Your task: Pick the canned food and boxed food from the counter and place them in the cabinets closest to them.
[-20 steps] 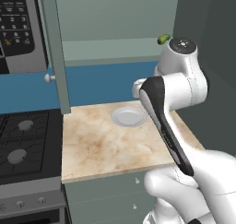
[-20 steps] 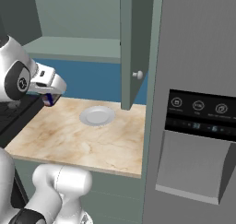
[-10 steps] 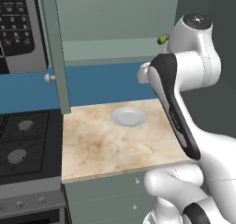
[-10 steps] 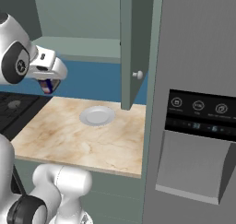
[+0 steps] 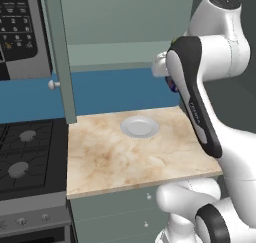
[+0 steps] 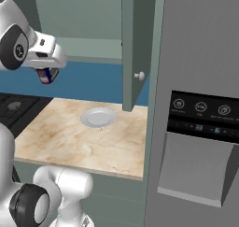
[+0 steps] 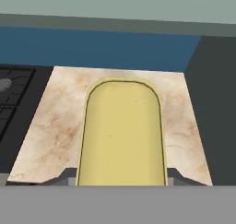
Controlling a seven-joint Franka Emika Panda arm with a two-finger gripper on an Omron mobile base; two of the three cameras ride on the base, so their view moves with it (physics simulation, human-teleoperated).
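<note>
My gripper (image 6: 45,74) is shut on the canned food (image 6: 45,75), a dark blue can held in the air above the counter's middle, just below the open cabinets' shelf (image 6: 88,47). In the left base view the can (image 5: 172,84) peeks out behind my forearm. In the hand view its yellow top (image 7: 122,135) sits between my fingertips (image 7: 68,175). The cabinet doors (image 5: 60,52) (image 6: 135,44) stand open, each with a round white knob (image 5: 51,85). The boxed food is out of view.
A white plate (image 5: 139,126) (image 6: 98,117) lies at the back of the marble counter (image 5: 125,162). A stove (image 5: 25,157) and a microwave (image 5: 20,22) are to the left. The grey fridge (image 6: 200,104) walls off the right side.
My arm has risen and carried the can up from just above the counter to near shelf height. The plate has stayed put.
</note>
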